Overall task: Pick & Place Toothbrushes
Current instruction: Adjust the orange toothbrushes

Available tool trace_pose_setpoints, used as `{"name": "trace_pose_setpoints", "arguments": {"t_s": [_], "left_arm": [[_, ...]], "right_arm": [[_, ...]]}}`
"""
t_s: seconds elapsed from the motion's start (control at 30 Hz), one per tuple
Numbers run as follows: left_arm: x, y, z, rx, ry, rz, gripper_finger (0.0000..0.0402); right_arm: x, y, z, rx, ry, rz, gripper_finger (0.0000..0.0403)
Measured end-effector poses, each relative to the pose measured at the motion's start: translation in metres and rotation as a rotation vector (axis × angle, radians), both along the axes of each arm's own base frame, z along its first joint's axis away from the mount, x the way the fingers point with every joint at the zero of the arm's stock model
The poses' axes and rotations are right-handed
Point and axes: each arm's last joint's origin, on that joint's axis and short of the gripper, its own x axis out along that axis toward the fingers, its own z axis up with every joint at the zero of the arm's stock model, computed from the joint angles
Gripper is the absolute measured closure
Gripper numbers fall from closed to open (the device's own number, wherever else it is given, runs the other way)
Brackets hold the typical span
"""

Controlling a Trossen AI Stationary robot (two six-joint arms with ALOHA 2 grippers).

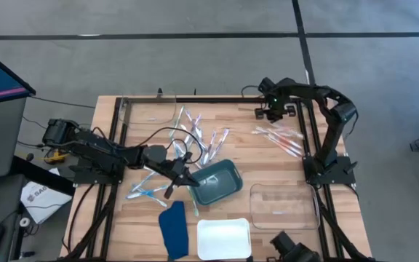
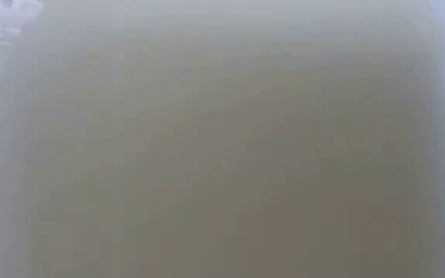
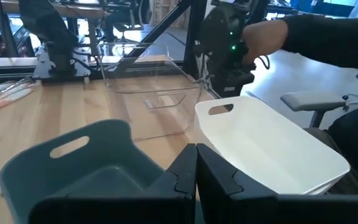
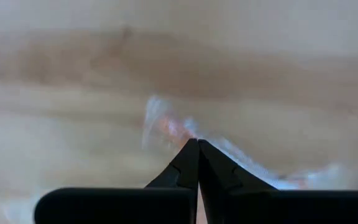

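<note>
So the left claw [image 1: 193,179] is seen pinched closed at the teal tray's [image 1: 220,185] rim, nothing gripped. Right claw [image 4: 197,144] is closed too, moving beside pink toothbrushes [image 1: 282,140] on the surface [image 1: 224,113].

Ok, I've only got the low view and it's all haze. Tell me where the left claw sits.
Observer: The left claw is shut, at the teal tray's rim, on the side toward the left arm.
Operator: Now give me the right claw.
Observer: The right claw is shut, at the table's far side, just beyond the pink-orange toothbrushes.
Operator: Report what's in the teal tray.
Observer: I see no toothbrush in it. A loose pile lies on the wood behind it.
</note>
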Motion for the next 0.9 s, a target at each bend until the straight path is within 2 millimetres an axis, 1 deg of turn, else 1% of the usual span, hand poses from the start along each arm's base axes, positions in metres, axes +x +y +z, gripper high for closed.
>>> {"name": "trace_pose_setpoints", "arguments": {"t_s": [0.07, 0.1, 0.33, 0.6, 0.77, 0.9], "left_arm": [[-0.001, -0.002, 0.0, -0.003, -0.007, -0.006, 0.04], [-0.001, -0.003, 0.0, -0.005, -0.009, -0.009, 0.04], [-0.003, -0.012, 0.001, -0.01, -0.021, -0.046, 0.04], [-0.004, -0.019, 0.002, -0.011, -0.035, -0.062, 0.04], [-0.004, -0.019, 0.002, -0.01, -0.039, -0.062, 0.04], [-0.004, -0.019, 0.002, -0.007, -0.04, -0.057, 0.0401]], "right_arm": [[0.001, 0.009, 0.006, 0.02, 0.02, 0.007, 0.0403], [0.002, 0.014, 0.005, 0.037, 0.037, 0.014, 0.0403], [0.022, 0.05, -0.008, 0.088, 0.073, 0.086, 0.0403], [0.033, 0.092, -0.023, 0.169, 0.101, 0.145, 0.0403], [0.045, 0.116, -0.025, 0.185, 0.103, 0.215, 0.0403], [0.057, 0.136, -0.025, 0.213, 0.069, 0.271, 0.0403]]}}
